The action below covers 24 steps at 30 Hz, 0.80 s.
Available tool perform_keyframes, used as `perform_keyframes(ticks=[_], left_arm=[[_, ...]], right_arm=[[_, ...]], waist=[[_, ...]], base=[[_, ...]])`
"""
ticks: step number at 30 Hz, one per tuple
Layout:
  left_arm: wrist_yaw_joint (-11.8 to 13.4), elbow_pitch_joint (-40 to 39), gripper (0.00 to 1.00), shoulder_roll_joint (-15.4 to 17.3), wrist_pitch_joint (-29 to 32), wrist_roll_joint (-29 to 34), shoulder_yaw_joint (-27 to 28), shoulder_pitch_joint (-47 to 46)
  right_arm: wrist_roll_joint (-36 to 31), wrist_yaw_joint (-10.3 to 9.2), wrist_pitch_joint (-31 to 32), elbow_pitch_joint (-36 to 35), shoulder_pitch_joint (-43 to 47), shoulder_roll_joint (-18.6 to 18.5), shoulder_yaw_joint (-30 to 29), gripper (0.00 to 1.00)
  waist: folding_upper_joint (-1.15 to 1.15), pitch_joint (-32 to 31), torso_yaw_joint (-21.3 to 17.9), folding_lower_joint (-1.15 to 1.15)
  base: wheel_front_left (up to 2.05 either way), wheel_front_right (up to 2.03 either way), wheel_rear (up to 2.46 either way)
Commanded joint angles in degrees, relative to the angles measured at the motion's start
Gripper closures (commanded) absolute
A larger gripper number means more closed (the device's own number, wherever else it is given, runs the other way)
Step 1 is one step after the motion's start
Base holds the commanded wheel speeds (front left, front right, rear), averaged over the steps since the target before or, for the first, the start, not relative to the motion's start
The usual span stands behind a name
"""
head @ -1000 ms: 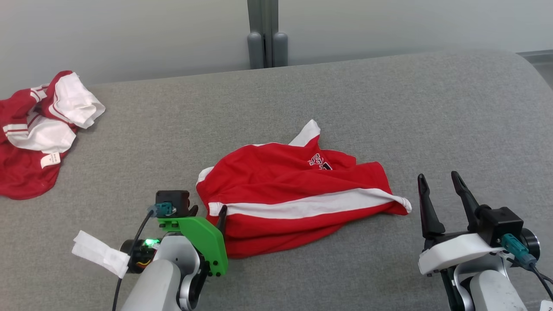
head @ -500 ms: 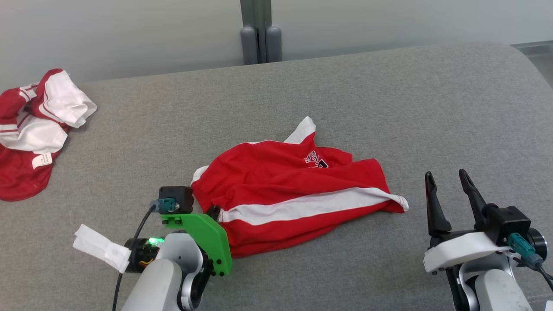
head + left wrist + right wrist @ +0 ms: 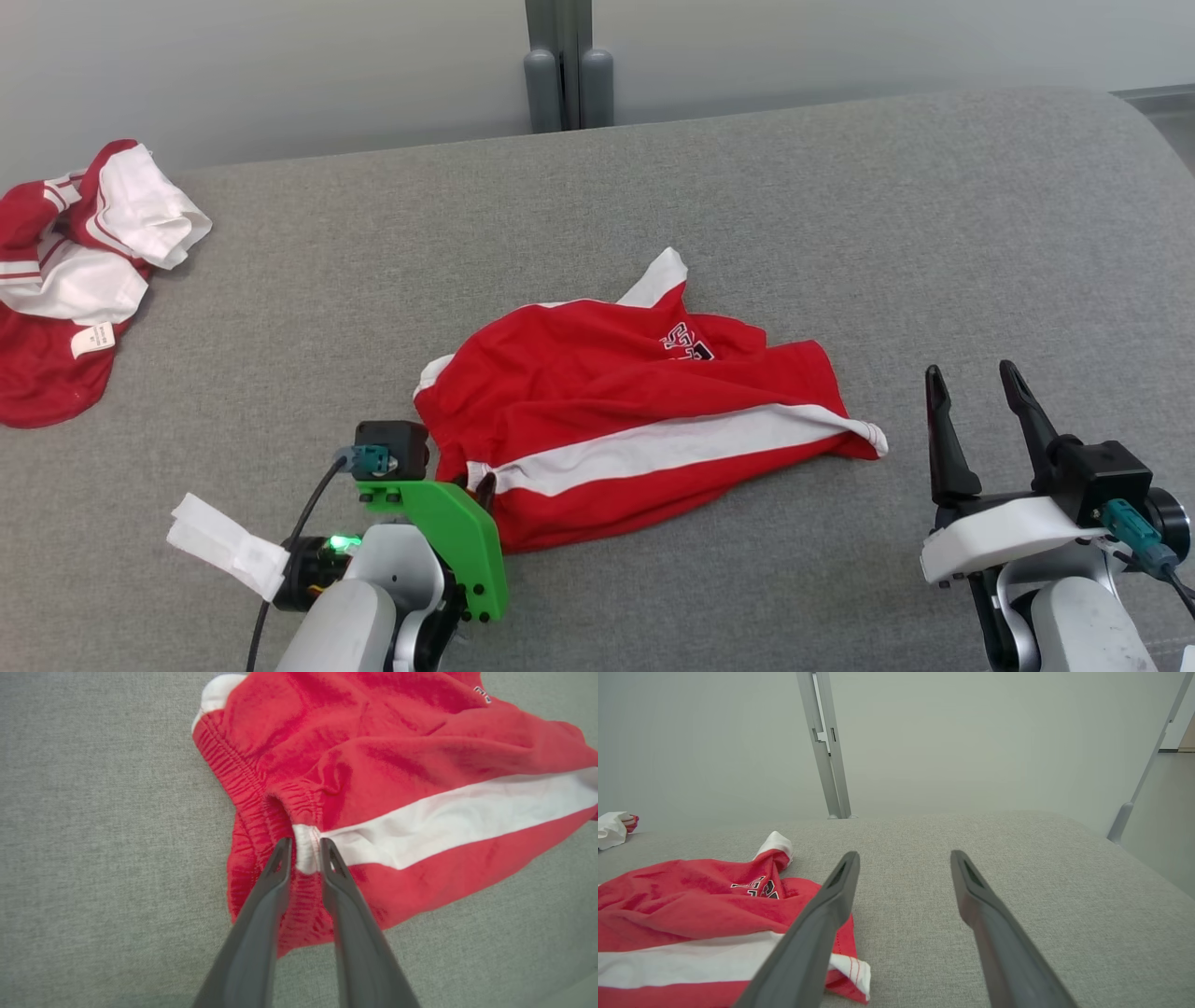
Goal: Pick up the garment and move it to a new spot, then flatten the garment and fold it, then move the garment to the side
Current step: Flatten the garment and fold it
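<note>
The grey fabric-covered worktop (image 3: 840, 233) carries the red garment (image 3: 597, 401), crumpled at the centre of the head view. A second red-and-white garment (image 3: 65, 280) lies at far left. The left gripper (image 3: 306, 851) fingers stand partly open around the garment's waistband at the white stripe. At lower right, the right gripper (image 3: 969, 373) fingers stand spread apart, holding nothing.

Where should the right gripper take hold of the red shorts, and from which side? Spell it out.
Probably the leg hem of the red shorts, where the white stripe ends in a free corner lying on the grey cushion. Come in low from the right: the open right gripper stands on that side, apart from the cloth, with bare cushion between.
</note>
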Motion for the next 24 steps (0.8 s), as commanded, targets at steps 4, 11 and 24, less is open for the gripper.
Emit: perform_keyframes(ticks=[4,11,24], left_arm=[[0.4,-0.5,0.26,0.6,0.3,-0.5,-0.1,0.9],[0.2,-1.4,1.00,0.6,-1.5,-1.0,0.2,0.7],[0.7,-2.8,1.00,0.1,-4.6,-2.4,0.6,1.7]], right_arm=[[-0.1,0.01,-0.2,-0.3,-0.6,-0.1,-0.1,0.00],[-0.5,0.01,-0.2,-0.3,-0.7,-0.1,-0.6,0.00],[0.3,0.01,6.6,6.1,-1.2,-1.3,4.7,0.00]], waist=[[0.00,0.2,-0.1,0.00],[0.00,0.4,0.0,0.00],[0.00,0.3,0.5,0.00]], base=[[0.00,0.00,0.00],[0.00,0.00,0.00],[0.00,0.00,0.00]])
